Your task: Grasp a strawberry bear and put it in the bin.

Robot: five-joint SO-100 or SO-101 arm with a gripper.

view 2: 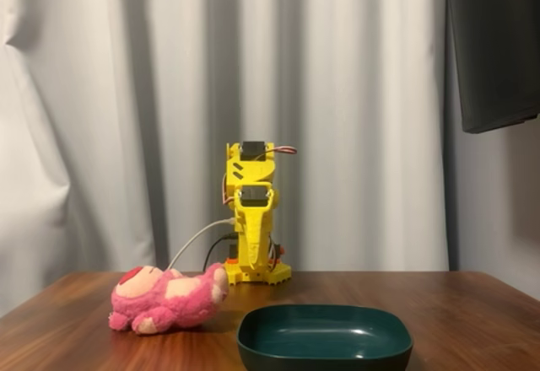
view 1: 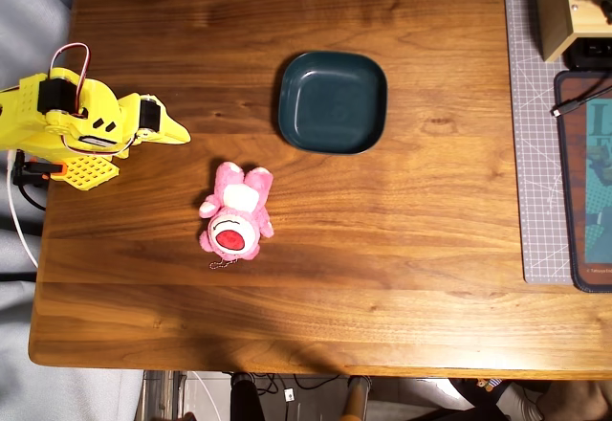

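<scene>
The strawberry bear [view 1: 234, 210] is a pink plush lying on its back on the wooden table, head toward the front edge, with its keychain beside the head. In the fixed view the bear [view 2: 169, 299] lies to the left of the bin. The bin [view 1: 332, 101] is a dark teal square dish, empty, up and to the right of the bear; it sits at the front in the fixed view [view 2: 325, 337]. My yellow gripper [view 1: 177, 134] is folded at the table's left edge, jaws together and empty, a short way up-left of the bear. In the fixed view the gripper [view 2: 253, 253] hangs down by the base.
A tan wooden box [view 1: 564, 5] stands at the back right corner. A grey cutting mat [view 1: 531, 124] and a dark mat [view 1: 585, 182] with a cable lie along the right edge. White curtains [view 2: 354, 118] hang behind the arm.
</scene>
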